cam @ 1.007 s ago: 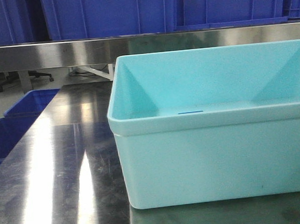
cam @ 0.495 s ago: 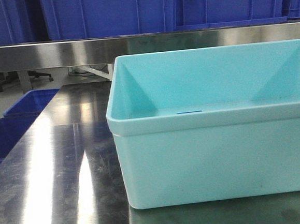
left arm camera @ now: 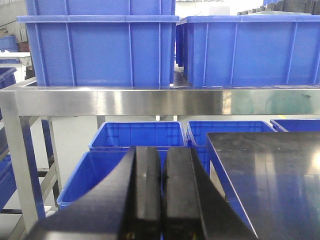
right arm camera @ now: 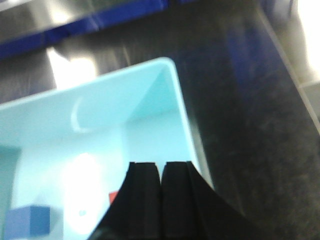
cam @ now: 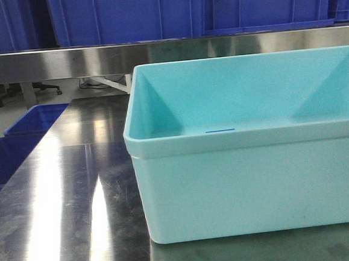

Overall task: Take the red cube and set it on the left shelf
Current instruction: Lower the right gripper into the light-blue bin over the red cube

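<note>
The red cube (right arm camera: pixel 113 196) is seen on the floor of the turquoise tub (right arm camera: pixel 100 100), just left of the right claw (right arm camera: pixel 161 200) and partly hidden by it. That claw is closed and empty. The left claw (left arm camera: pixel 161 195), likewise closed on nothing, is judged farther off.

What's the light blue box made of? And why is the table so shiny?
The tub looks like plastic: smooth, matte, one even turquoise colour, with a thick rounded rim. The table is probably stainless steel: grey, with fine scratches and bright mirror-like streaks of light.
</note>
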